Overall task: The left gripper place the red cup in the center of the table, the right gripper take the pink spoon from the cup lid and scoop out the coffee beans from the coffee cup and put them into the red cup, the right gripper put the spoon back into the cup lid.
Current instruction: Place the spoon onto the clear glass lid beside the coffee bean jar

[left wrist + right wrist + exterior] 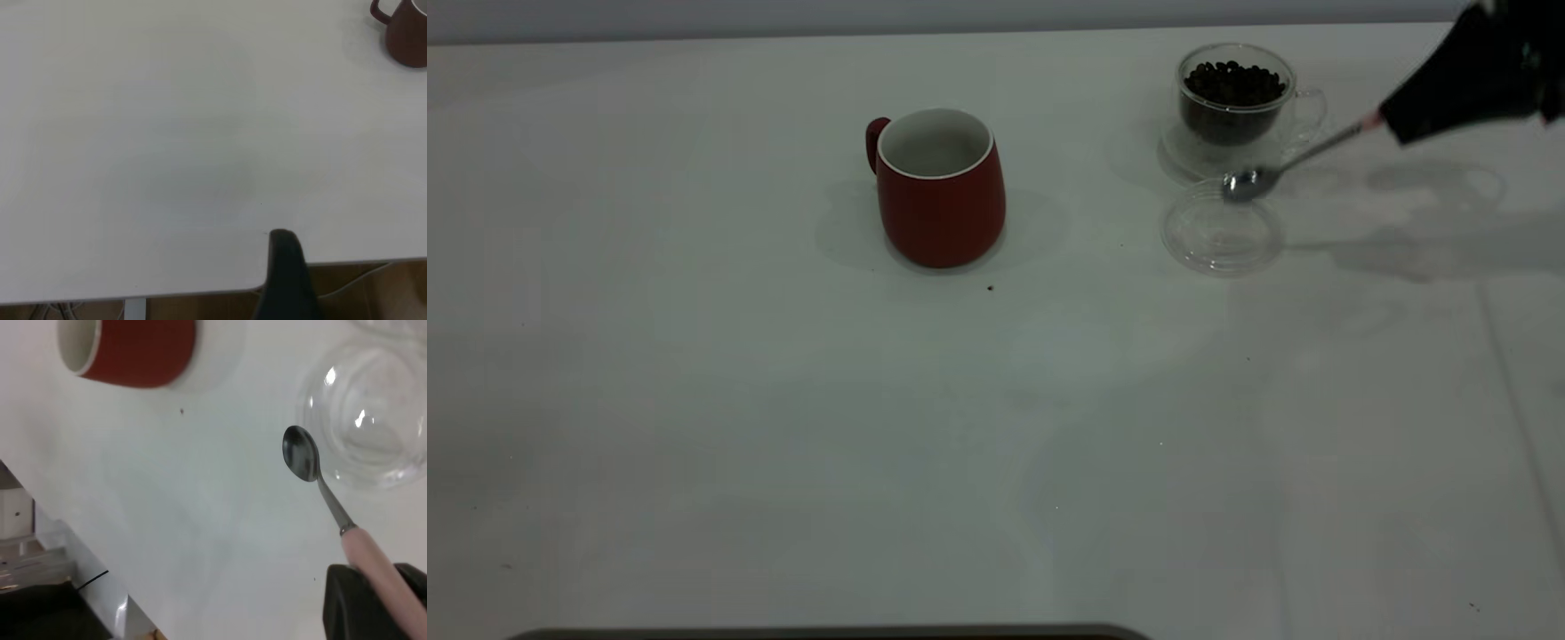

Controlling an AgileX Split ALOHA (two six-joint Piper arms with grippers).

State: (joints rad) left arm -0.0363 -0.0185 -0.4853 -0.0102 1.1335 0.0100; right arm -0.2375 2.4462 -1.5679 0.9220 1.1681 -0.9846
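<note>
A plain white table (783,427) fills the scene, with a grey wall (871,13) behind.

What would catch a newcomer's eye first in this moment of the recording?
The red cup stands out first, upright and alone near the middle of the white table. Next comes the right gripper at the far right, holding the pink spoon with its empty bowl over the edge of the clear cup lid, just in front of the glass coffee cup full of dark beans.
</note>
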